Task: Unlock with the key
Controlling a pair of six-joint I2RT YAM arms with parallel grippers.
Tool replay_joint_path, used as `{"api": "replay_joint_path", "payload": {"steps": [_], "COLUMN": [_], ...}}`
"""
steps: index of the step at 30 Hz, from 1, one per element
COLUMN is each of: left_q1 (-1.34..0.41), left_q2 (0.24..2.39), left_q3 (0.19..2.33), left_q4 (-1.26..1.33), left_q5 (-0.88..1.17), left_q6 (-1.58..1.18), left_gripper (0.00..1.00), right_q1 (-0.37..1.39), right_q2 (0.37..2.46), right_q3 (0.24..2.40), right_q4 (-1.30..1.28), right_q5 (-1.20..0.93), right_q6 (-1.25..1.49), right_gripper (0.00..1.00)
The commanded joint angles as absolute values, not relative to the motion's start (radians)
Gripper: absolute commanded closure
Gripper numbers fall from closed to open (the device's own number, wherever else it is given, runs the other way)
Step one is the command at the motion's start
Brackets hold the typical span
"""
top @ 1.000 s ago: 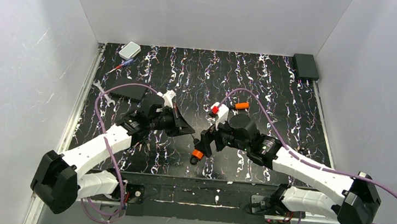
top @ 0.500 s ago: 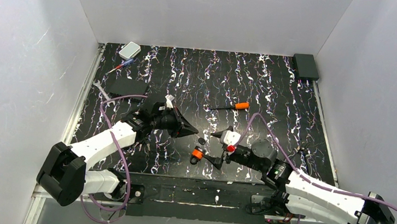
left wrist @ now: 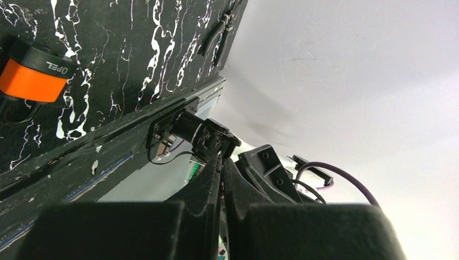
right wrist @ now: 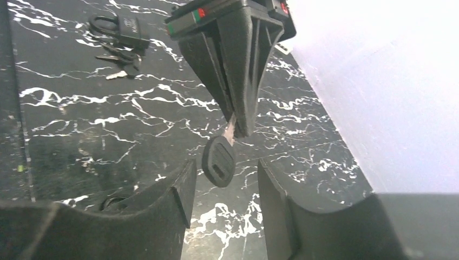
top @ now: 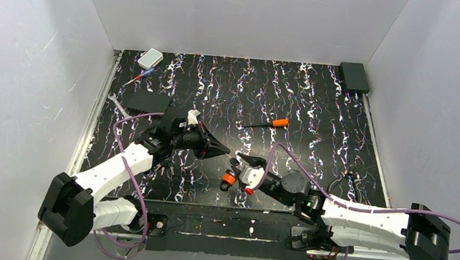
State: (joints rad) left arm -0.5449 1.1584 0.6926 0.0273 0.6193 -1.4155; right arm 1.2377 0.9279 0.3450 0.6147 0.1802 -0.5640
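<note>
The key (right wrist: pixel 218 161) has a black rounded head and a pale blade. It hangs above the mat, pinched by its blade in the tips of my left gripper (right wrist: pixel 241 122), which is shut on it. In the top view the key (top: pixel 233 163) sits just off the left gripper (top: pixel 221 149). My right gripper (right wrist: pixel 223 187) is open, with one finger on each side of the key head and not touching it. The small orange padlock (top: pixel 228 179) lies on the mat just below the key and also shows in the left wrist view (left wrist: pixel 32 73). The key is hidden in the left wrist view.
An orange-handled screwdriver (top: pixel 274 123) lies mid-mat. A silver wrench (top: pixel 116 104) and a dark flat plate (top: pixel 146 101) are at the left. A white box (top: pixel 150 57) and a black box (top: pixel 354 76) sit at the back corners. A black padlock with keys (right wrist: pixel 116 30) lies beyond.
My right arm has turned and brought its open gripper slightly left, round the key head. My left gripper has stayed almost in place, holding the key.
</note>
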Motion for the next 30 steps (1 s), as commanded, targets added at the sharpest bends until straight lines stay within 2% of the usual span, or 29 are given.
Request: {"api": "replay_joint_path", "payload": {"steps": [1, 9, 23, 30], "left_q1": [-0.538, -0.538, -0.538, -0.537], "left_q2": [1.125, 1.126, 1.134, 1.137], "left_q3": [0.674, 0.645, 0.642, 0.645], "left_q4": [0.023, 0.051, 0.054, 0.055], "left_q5": [0.654, 0.655, 0.649, 0.656], "left_q6": [-1.426, -1.44, -1.435, -1.437], "left_gripper": [1.0, 1.0, 1.0, 1.0], "right_q1": [1.245, 1.249, 1.267, 1.269], "right_q2": [0.957, 0.987, 1.037, 1.052], "right_q3": [0.383, 0.4, 0.42, 0.423], "right_q4": [0.735, 0.754, 0.791, 0.798], "right_q5": [0.262, 0.258, 0.247, 0.264], "right_q6": [-0.657, -0.688, -0.703, -0.723], "right_gripper": [0.48, 0.54, 0.57, 0.65]}}
